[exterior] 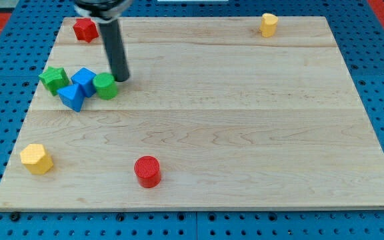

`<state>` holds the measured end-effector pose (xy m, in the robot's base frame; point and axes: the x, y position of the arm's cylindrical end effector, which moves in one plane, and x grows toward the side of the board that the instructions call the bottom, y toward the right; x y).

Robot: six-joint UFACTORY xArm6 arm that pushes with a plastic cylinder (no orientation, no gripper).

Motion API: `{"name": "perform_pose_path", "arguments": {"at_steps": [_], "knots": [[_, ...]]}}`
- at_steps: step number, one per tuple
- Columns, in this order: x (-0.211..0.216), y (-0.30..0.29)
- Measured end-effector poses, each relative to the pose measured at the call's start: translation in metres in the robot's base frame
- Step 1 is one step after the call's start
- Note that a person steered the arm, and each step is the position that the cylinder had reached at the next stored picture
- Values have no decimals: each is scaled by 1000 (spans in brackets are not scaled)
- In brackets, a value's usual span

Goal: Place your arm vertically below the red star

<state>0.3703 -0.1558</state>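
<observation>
A: Item one, red star [85,29]: matte, lobed block at the counter's [245,133] top-left corner, just inside the top edge. Location noted as the task's reference.

B: Item two, my tip [121,78]: end of a straight dark rod, smooth and cylindrical, resting beside the green cylinder [105,86], seemingly touching its upper right side. It sits lower than the star but a little to the view's right, so judged not quite in line beneath it.

A: Pincer?

B: None fitted; spread or pressed cannot be told.

A: Cluster near the left edge: green star [54,79], blue blocks [77,87], packed together, the blue ones' exact shapes unclear.

B: Remainder: yellow hexagonal block [37,159] at bottom-left corner, red cylinder [147,171] near bottom edge, yellow block [268,25] at top edge, right. Counter is pale planked wood, grain visible.
</observation>
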Motion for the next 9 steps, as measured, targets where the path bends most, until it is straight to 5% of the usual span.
{"name": "perform_pose_path", "arguments": {"at_steps": [9], "knots": [[-30, 39]]}}
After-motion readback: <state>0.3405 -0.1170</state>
